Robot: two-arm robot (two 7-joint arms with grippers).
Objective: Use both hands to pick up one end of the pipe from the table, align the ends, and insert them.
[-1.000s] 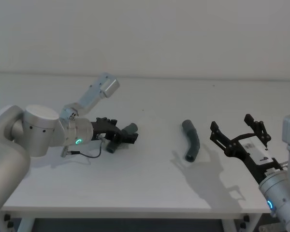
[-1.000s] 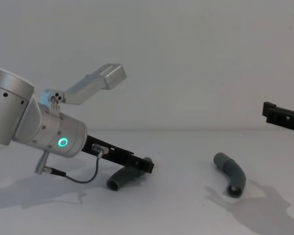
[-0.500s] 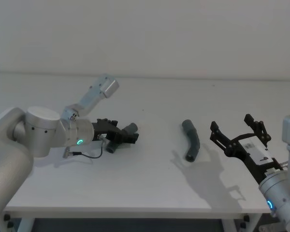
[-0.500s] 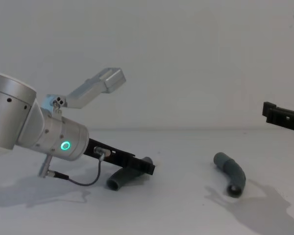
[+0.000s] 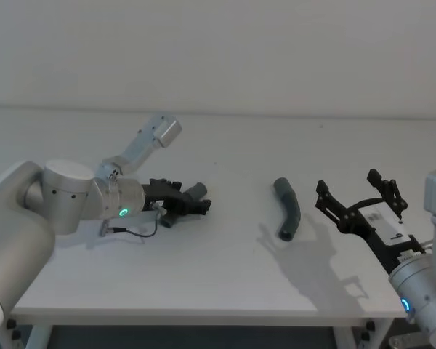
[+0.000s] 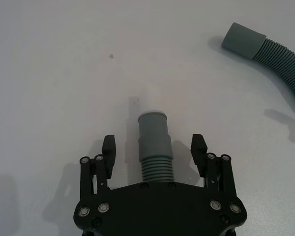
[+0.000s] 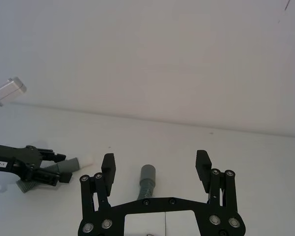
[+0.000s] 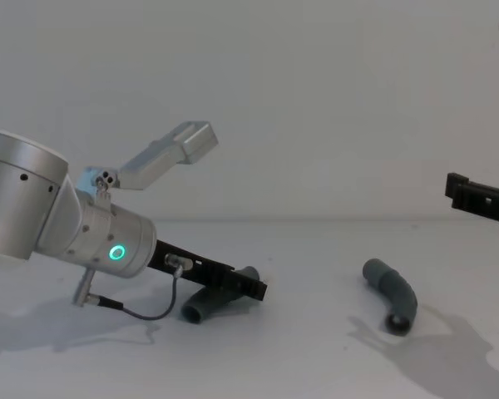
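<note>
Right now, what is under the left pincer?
One grey pipe piece lies on the table between the left pincer's open fingers; its rear end is hidden beneath the pincer body.

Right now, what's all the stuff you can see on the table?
Table: one, white, under everything.
Left pipe piece: one, dark grey, ribbed, lying left of the middle.
Right pipe piece: one, dark grey, bent, lying alone right of the middle.
Left gripper: one, black, low over the table, fingers open either side of the left pipe piece.
Right gripper: one, black, raised at the table's right side, open and empty.
</note>
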